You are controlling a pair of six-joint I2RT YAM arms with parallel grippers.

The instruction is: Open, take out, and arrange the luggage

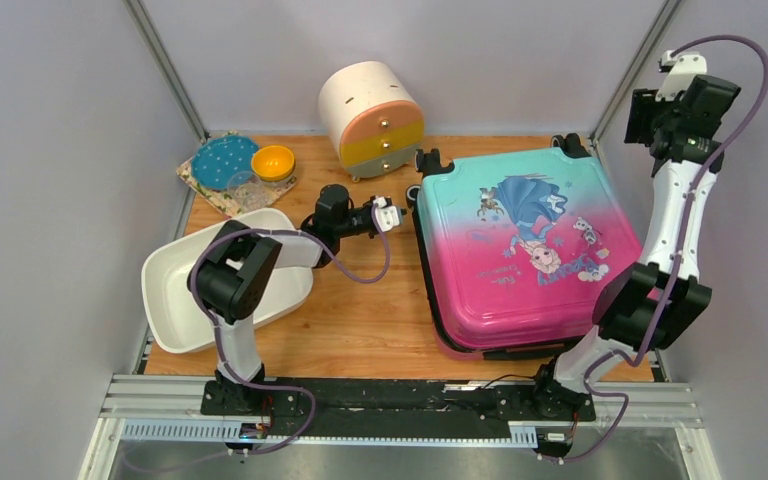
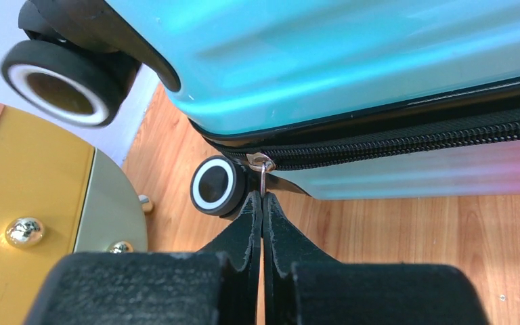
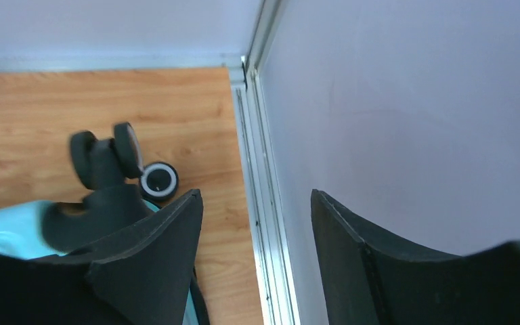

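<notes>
One surface [image 1: 360, 330] carries everything. One luggage [image 1: 520, 240] lies flat on the surface's right half, lid up and zipped shut, which suits running the zip round before the lid can lift. Two wheel mounts [image 1: 430, 162] show at its far edge. One white basin [image 1: 175, 295] sits well to the left of the luggage, probably waiting for what comes out. One round cabinet [image 1: 370, 115] stands just beyond the luggage's far left corner. One blue plate [image 1: 218, 160] and one orange bowl [image 1: 273, 162] lie further left of the luggage on one mat [image 1: 200, 190]. There are two hands. The left hand [image 2: 263, 200] is at the luggage's left side near that far corner, pinched closed on the one zip pull [image 2: 262, 168], and I judge it sits low and level with the zip line so it can drag along it. The right hand [image 3: 254, 196] hangs above the luggage's far right corner, jaws apart and holding nothing, seemingly kept clear of the lid
</notes>
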